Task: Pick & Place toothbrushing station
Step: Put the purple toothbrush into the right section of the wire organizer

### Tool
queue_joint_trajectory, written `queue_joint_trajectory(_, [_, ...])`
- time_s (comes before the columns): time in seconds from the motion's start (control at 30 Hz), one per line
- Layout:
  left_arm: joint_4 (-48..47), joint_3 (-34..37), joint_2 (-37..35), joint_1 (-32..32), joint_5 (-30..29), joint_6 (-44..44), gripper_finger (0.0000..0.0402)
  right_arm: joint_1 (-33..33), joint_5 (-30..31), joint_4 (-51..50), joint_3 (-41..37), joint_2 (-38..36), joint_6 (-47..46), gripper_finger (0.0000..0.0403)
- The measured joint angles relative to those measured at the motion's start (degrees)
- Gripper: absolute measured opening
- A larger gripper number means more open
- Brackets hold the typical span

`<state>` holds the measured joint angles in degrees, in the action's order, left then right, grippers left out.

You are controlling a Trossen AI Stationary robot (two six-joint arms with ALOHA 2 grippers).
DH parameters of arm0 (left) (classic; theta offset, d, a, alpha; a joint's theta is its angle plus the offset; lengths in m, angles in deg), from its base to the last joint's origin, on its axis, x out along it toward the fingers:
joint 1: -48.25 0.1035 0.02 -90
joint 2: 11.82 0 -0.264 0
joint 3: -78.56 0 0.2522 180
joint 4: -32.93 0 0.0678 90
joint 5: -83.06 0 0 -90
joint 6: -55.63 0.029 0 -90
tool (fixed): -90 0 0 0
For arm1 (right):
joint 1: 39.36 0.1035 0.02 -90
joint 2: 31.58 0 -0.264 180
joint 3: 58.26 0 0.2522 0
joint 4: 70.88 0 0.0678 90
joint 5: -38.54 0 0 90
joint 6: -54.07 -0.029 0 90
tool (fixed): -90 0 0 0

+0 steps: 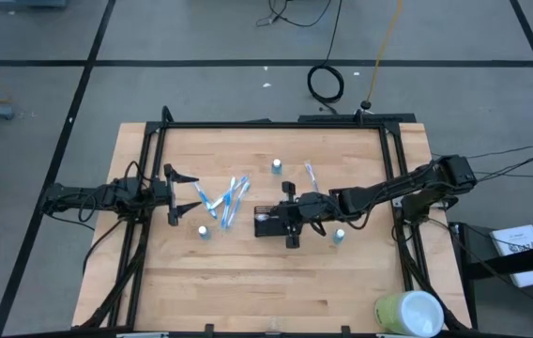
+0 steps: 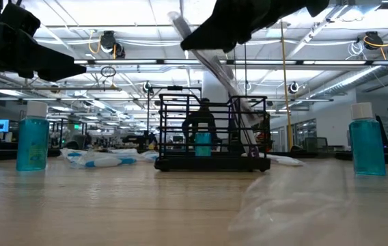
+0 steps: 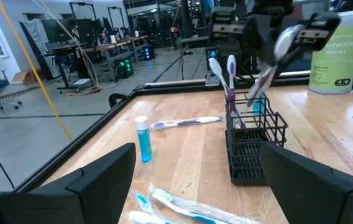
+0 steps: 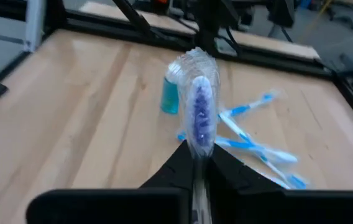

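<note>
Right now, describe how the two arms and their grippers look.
Both arms are dark, slim and jointed, with black cables trailing off the table's sides. The left gripper has two thin black fingers, broad and flat-faced up close. The right gripper is a blocky black assembly; no markings visible.

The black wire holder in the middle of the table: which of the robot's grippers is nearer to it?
The right. The right gripper is directly over the wire holder, shut on a toothbrush. The left gripper waits open, well off to the holder's left.
</note>
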<state>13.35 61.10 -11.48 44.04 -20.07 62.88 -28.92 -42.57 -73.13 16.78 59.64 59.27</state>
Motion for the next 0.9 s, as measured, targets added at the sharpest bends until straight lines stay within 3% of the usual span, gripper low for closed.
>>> queue_joint_trajectory(0.1, [0.00,0.00,0.00,-0.01,0.00,0.00,0.0351,1.06,0.47,1.12,0.00,0.00,0.03,0.0011])
queue_joint_trajectory(0.43, [0.00,0.00,0.01,0.00,0.00,0.00,0.0351,5.71,13.36,2.65,-0.31,0.00,0.20,0.0008])
queue_joint_trajectory(0.67, [0.00,0.00,0.00,-0.02,0.00,0.00,0.0351,6.80,15.31,16.09,-9.74,-4.15,-1.36,0.0007])
queue_joint_trajectory(0.9, [0.02,0.00,0.00,-0.02,0.00,0.00,0.0351,6.15,14.89,39.27,-23.87,-9.16,-1.53,0.0007])
